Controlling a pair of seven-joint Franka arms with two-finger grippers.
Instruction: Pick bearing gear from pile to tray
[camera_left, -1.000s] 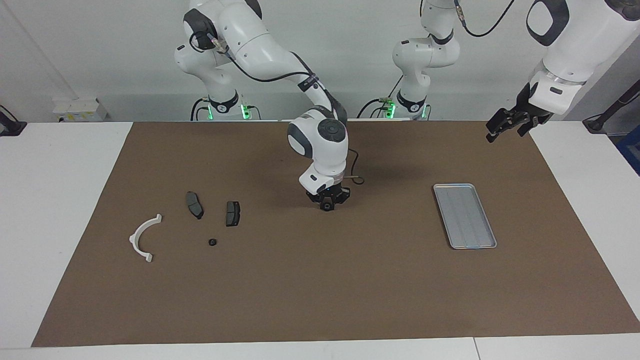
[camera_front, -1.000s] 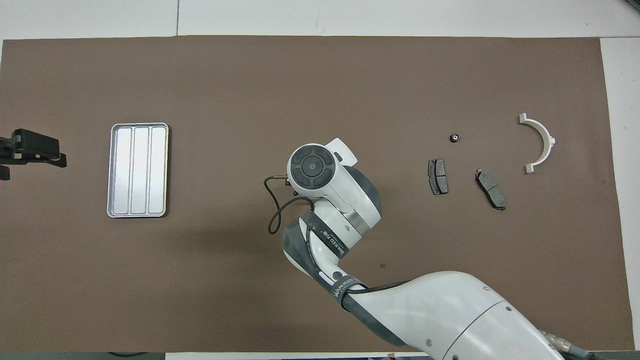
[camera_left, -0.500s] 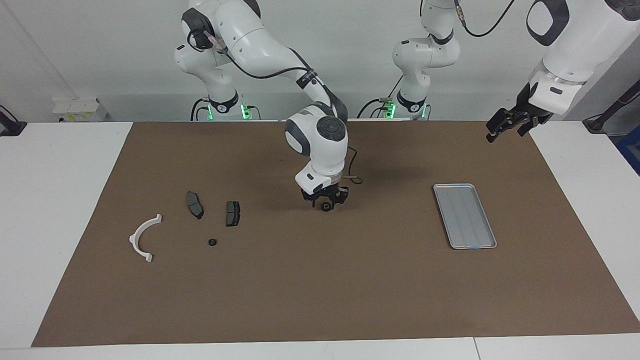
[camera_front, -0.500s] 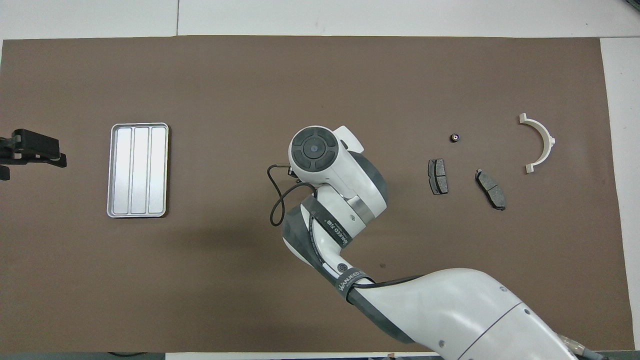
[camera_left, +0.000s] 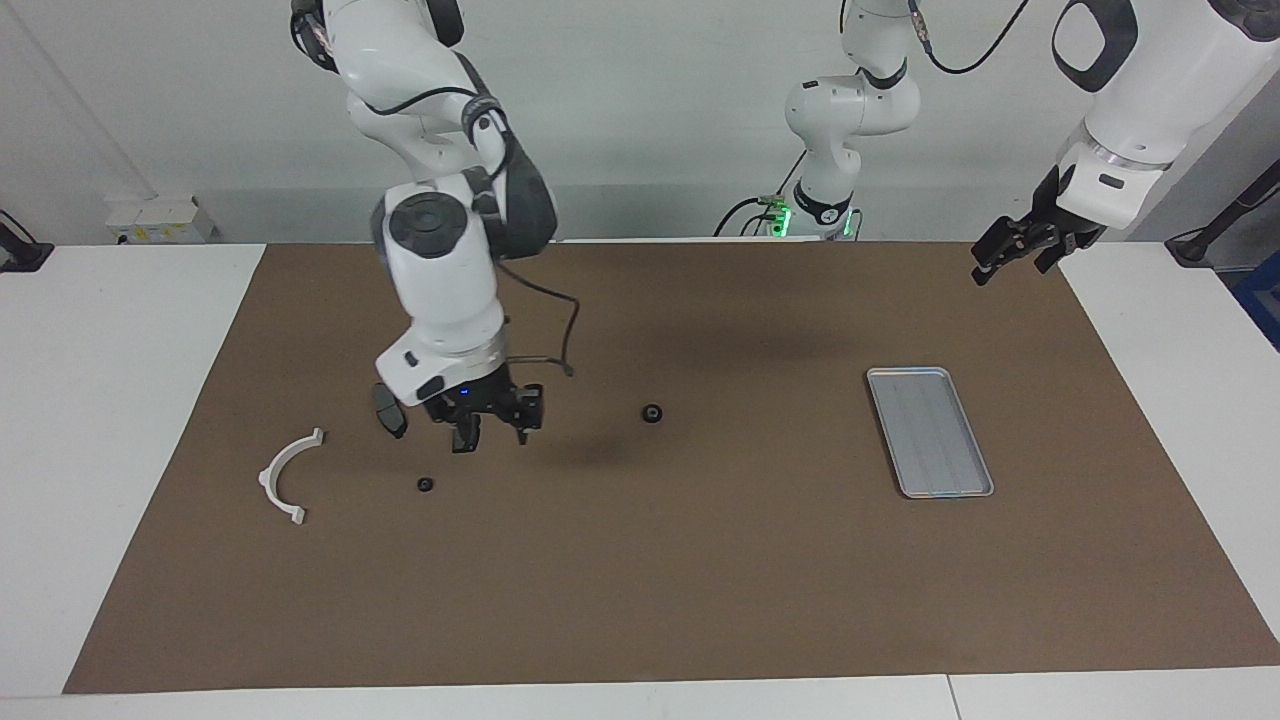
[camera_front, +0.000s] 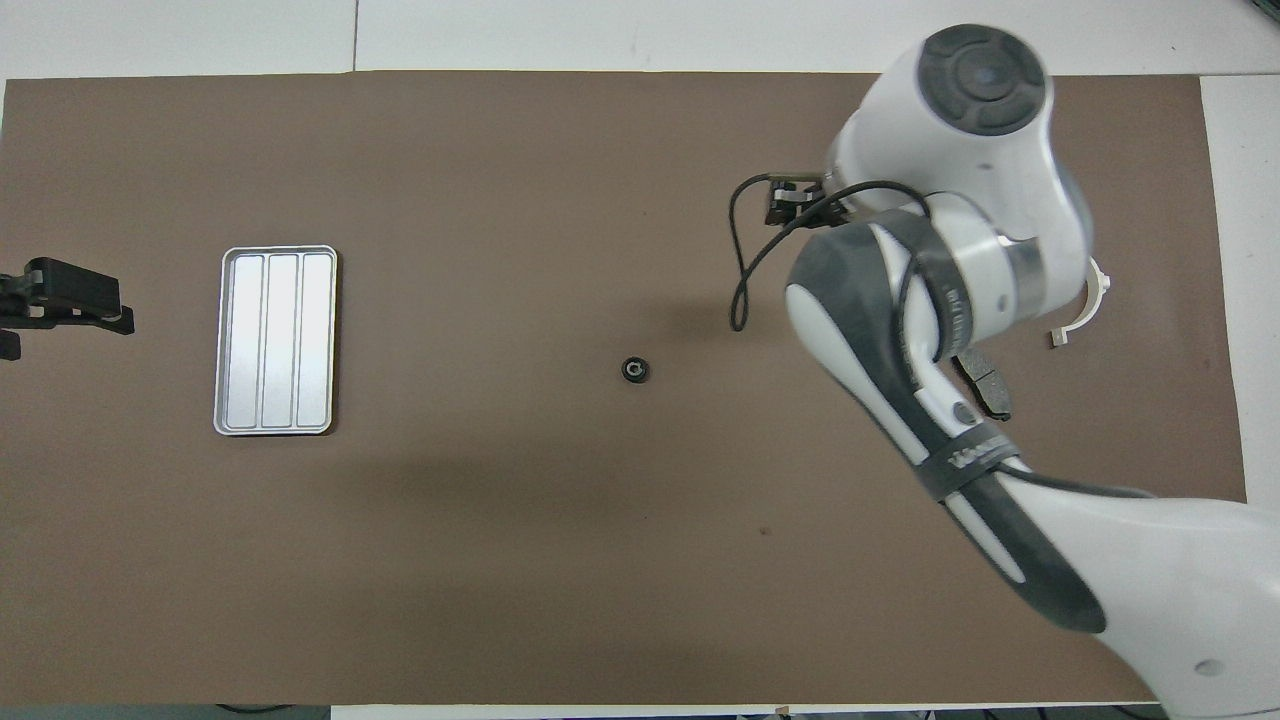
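While over pile (camera_left: 400, 440) | right gripper (camera_left: 490, 428) apparently open, empty

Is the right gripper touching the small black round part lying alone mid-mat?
Apart. The facing view shows bare mat between the right gripper, raised over the pile, and the black round part, which lies alone.

A white table (camera_left: 120, 400) carries a brown mat (camera_left: 640, 580) over most of its top. A plain pale wall (camera_left: 650, 120) stands past it, with a small white box (camera_left: 160, 220) at its foot.
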